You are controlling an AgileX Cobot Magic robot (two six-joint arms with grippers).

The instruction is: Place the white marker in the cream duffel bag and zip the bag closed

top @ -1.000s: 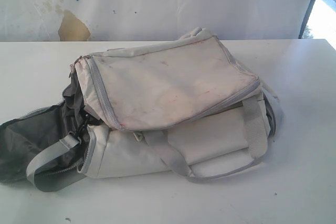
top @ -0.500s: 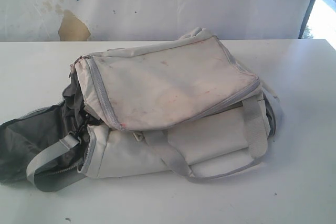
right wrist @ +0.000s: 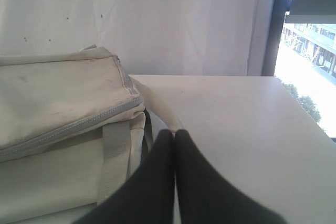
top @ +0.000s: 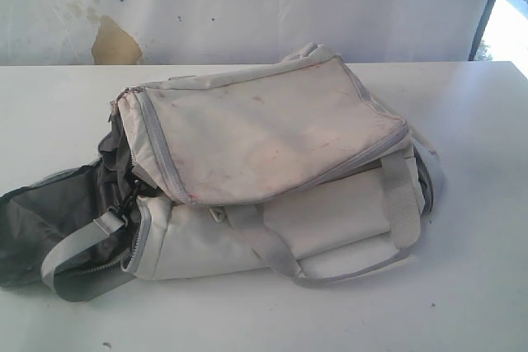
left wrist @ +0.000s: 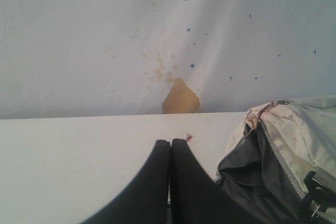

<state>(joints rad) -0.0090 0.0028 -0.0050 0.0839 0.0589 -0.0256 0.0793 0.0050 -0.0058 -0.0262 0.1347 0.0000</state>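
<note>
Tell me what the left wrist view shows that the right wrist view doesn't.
Only the left wrist view: the shut left gripper, dark grey lining at the open end, and a tan patch on the wall. Only the right wrist view: the shut right gripper, a grey webbing strap, a window. Both: the cream duffel bag and the white table.

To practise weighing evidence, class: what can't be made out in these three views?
- White marker: in no view; the cream duffel bag would hide it if inside.
- Bag interior: exterior view, dark lining folds over it.
- Bag, both wrist views: cut off by frame edges.
- Arms: outside the exterior view; wrist views show only shut jaws.
</note>
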